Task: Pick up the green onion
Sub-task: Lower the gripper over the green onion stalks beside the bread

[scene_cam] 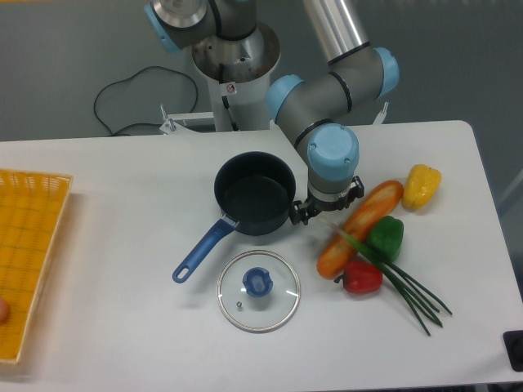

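The green onion (394,275) lies at the right of the table, a thin bunch of dark green stalks running diagonally. Its pale end (330,224) points toward the pot, and its tips reach the front right. It lies across the bread loaf (360,228) and between the green pepper (386,237) and the red pepper (362,278). My gripper (328,210) hangs straight down just behind the pale end. Black jaw parts show spread on both sides of the blue wrist cap, so it looks open, with the fingertips hidden under the wrist.
A dark pot with a blue handle (255,194) stands just left of the gripper. Its glass lid (258,290) lies in front. A yellow pepper (422,185) sits beyond the loaf. A yellow basket (24,261) is at the far left edge.
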Robot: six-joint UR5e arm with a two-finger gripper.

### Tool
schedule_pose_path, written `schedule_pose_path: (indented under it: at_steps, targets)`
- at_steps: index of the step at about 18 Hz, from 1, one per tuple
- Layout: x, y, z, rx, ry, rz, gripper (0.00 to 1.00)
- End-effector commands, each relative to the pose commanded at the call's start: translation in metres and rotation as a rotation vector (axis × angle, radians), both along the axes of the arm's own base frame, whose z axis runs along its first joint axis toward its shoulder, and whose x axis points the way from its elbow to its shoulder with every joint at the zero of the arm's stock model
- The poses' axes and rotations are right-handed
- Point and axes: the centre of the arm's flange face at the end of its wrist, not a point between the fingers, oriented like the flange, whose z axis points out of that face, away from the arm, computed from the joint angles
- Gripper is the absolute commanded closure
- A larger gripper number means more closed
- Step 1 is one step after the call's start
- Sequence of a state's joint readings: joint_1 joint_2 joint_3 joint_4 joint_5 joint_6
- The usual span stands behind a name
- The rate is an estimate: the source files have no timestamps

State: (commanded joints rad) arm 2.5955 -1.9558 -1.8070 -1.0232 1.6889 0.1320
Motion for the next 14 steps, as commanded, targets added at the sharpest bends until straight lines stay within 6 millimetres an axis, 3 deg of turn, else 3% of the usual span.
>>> schedule_pose_path:
  at_steps: [9,14]
  targets:
    - [-0.0002,0.002,-0.0045,0.001,0.008,0.021,0.19]
    - [-0.0004,0.0021,-0.0062,-0.001,0.006,0.021,0.32]
